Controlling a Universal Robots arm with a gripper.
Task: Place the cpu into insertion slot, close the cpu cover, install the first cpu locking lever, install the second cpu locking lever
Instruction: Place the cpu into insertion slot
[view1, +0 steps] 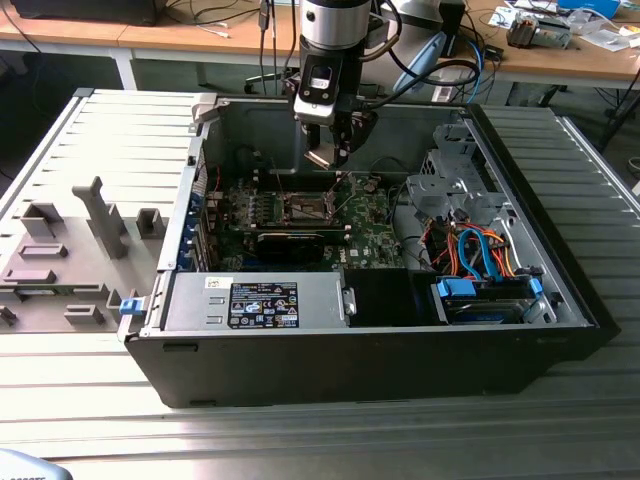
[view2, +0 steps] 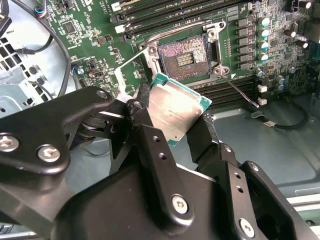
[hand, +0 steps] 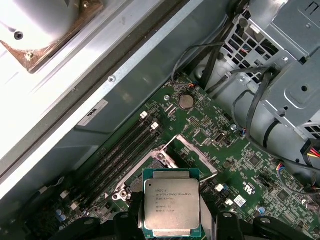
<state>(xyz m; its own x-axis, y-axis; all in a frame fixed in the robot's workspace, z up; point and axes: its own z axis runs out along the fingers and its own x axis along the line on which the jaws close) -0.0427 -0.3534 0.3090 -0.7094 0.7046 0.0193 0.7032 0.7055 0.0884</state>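
**Cpu in the tool, over the open slot**

We note the tool (view1: 335, 150) hanging inside the open case (view1: 400, 350), above the green board (view1: 370, 225). The case lies on its side on the ribbed table (view1: 80, 400).

In the second wrist view the tool's two black fingers (view2: 145, 135) are pinching the cpu (view2: 177, 107) by opposite edges. We see the chip's pale silver face with a green rim around it. The cpu is held in the air, clear of the board and touching nothing but the fingers.

The slot (view2: 184, 55) lies uncovered, its dark contact field exposed inside a metal rim. The cpu sits just short of it in the second wrist view. In the first wrist view the cpu (hand: 171, 202) overlaps the near edge of the slot (hand: 172, 155).

The cover (hand: 197, 152) stands swung up off the slot, along one side of it. A thin lever (view2: 235, 85) angles away from one corner of the slot, unlatched.

Black memory slots (hand: 125, 150) run alongside the slot. In the exterior view, orange and blue cables (view1: 480, 255) bunch on that view's right. A grey box with a label (view1: 260, 305) fills the case's near side.
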